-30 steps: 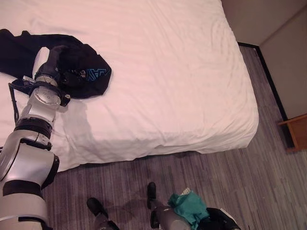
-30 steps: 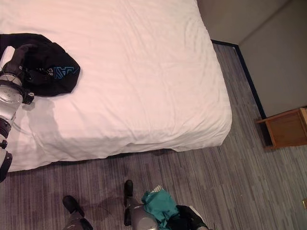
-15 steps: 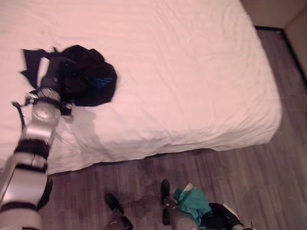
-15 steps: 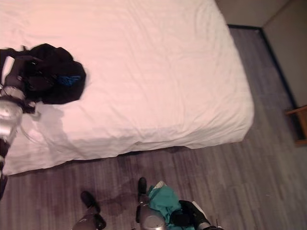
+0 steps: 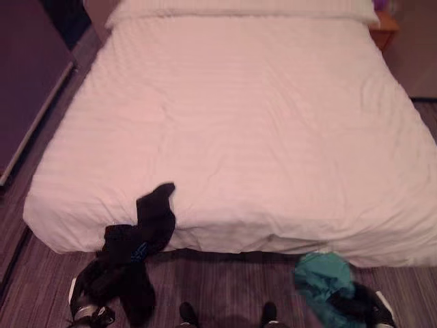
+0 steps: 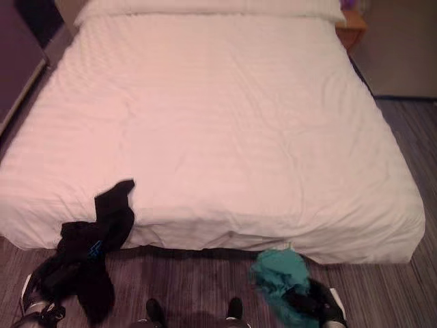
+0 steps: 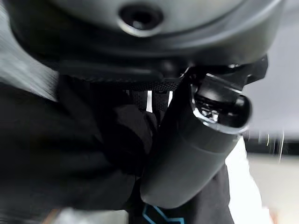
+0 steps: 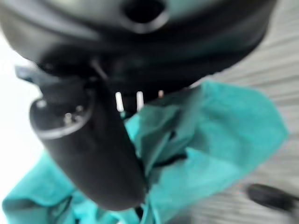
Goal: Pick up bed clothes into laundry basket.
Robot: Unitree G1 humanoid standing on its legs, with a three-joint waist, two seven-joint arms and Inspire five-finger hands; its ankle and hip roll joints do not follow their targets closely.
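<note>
My left robot hand (image 7: 187, 154) is clenched on the black garment with blue print (image 5: 133, 253), which has come off the middle of the white-sheeted bed (image 5: 239, 130) and now hangs over its front edge toward the striped grey floor (image 5: 225, 280). My right robot hand (image 8: 93, 149) grips a teal crumpled cloth (image 6: 280, 273) well above the floor. Camera has shifted.

White bed (image 5: 259, 123) (wooden nightstand (image 6: 349, 29) beside), striped floor (image 6: 403, 287).

A black garment (image 5: 140, 239) with a blue mark hangs crumpled off the white bed's (image 5: 259, 116) near edge — a teal cloth (image 6: 280, 273) is bunched over the floor.
</note>
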